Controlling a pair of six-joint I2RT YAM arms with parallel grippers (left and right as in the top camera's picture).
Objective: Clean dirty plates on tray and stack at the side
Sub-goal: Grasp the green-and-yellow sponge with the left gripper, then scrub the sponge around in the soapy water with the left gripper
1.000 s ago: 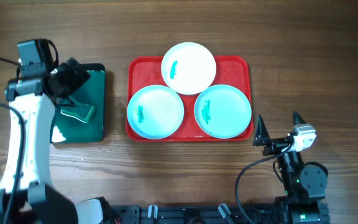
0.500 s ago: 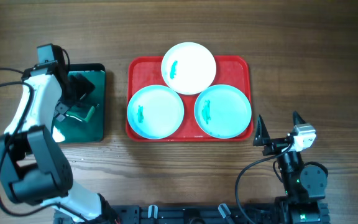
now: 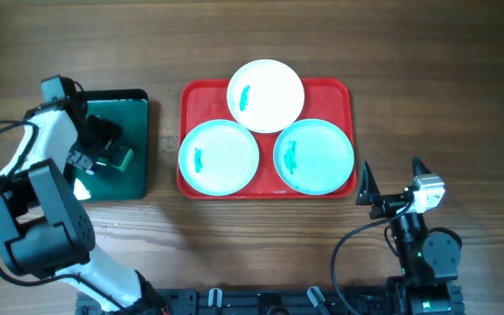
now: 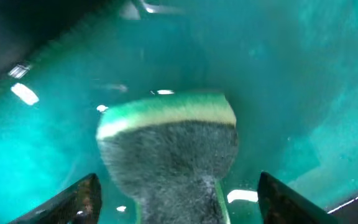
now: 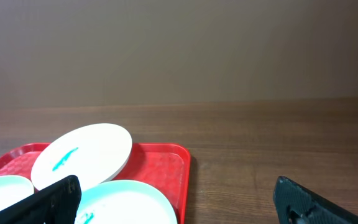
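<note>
Three dirty plates on the red tray (image 3: 339, 92), mid-bench. White plate (image 3: 265, 95) sits at the far side, overhanging the tray's far rim, its near edge lying over the rims of the other two. Left turquoise plate (image 3: 220, 157) and right turquoise plate (image 3: 313, 156) lie side by side along the near edge, almost touching. All three are round, shallow and smooth-glazed, each with a small teal smear left of centre. The tray is rectangular with rounded corners and a raised rim; its floor is finely pebbled in the right wrist view. Bench (image 3: 409, 52) is brown wood grain. Left of the red tray, apart from it, is a glossy dark green tray (image 3: 134, 175) carrying a sponge (image 4: 166, 149), which has a green foam layer and a fuzzy grey scouring face. Left gripper (image 4: 179, 186) is over the sponge, jaws open, one finger either side, not clamped. Right gripper (image 3: 390, 166) is near the red tray's near-right corner, jaws spread wide.
</note>
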